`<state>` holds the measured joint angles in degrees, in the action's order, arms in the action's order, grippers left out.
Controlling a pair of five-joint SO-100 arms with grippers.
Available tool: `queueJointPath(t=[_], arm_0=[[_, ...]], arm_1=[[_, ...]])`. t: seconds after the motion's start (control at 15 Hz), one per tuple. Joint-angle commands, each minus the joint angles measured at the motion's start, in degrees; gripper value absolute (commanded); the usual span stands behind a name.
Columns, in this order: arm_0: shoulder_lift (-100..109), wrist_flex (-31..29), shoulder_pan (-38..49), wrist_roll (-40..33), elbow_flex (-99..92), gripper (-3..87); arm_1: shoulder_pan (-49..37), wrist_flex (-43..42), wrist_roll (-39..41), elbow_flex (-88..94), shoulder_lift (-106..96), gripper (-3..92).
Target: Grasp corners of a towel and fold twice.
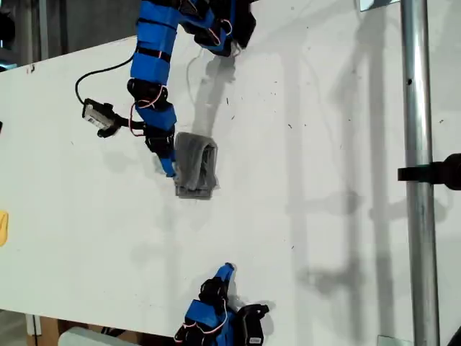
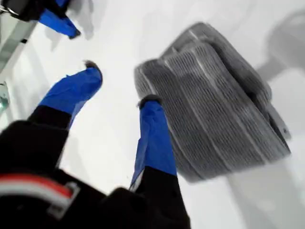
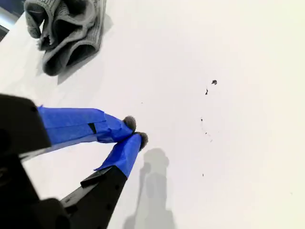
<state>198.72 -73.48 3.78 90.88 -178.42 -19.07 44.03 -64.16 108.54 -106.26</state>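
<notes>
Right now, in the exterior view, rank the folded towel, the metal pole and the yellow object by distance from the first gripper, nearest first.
1. The towel, right beside my first gripper.
2. The yellow object, at the exterior view's left edge.
3. The metal pole, near the exterior view's right edge.

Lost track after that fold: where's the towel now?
The towel lies folded left of centre in the exterior view, on the white table, right beside my open first gripper.

The towel is soft ribbed grey cloth, lying on a smooth matt white table.
</notes>
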Motion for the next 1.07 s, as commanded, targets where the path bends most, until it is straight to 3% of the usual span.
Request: queueJointPath(t=[0.0,0.07,0.2,0.4,0.47,0.6,0.73,0.87,1.0], arm_0=[[0.5,-0.3,1.1,-2.0,-0.4,0.1],[0.5,-0.4,1.1,-10.8,-0.4,0.1],[0.4,0.0,1.1,-38.7,-0.4,0.0],[0.4,-0.2,1.0,-37.2,-0.4,-0.1],[0.4,-0.2,1.1,-37.2,-0.4,-0.1],[0.4,-0.2,1.1,-37.2,-0.4,-0.1],[0.4,-0.2,1.1,-37.1,-0.4,-0.1],[0.4,-0.2,1.1,-37.1,-0.4,-0.1],[0.4,-0.2,1.1,-37.1,-0.4,-0.1]], arm_1=[[0.6,7.3,-0.4,14.4,-17.1,1.8],[2.1,11.9,-1.1,19.2,-23.6,-0.3],[4.2,21.2,-3.0,30.4,-40.2,-0.3],[5.1,34.6,-6.1,48.9,-73.4,-0.3],[5.5,35.7,-6.9,52.0,-80.1,-0.3],[8.1,35.9,-21.7,57.8,-82.4,3.6],[16.3,35.1,-32.0,57.8,-82.0,7.5],[19.5,34.7,-33.3,57.5,-82.0,7.9],[9.8,35.5,-30.3,56.7,-82.0,8.0]])
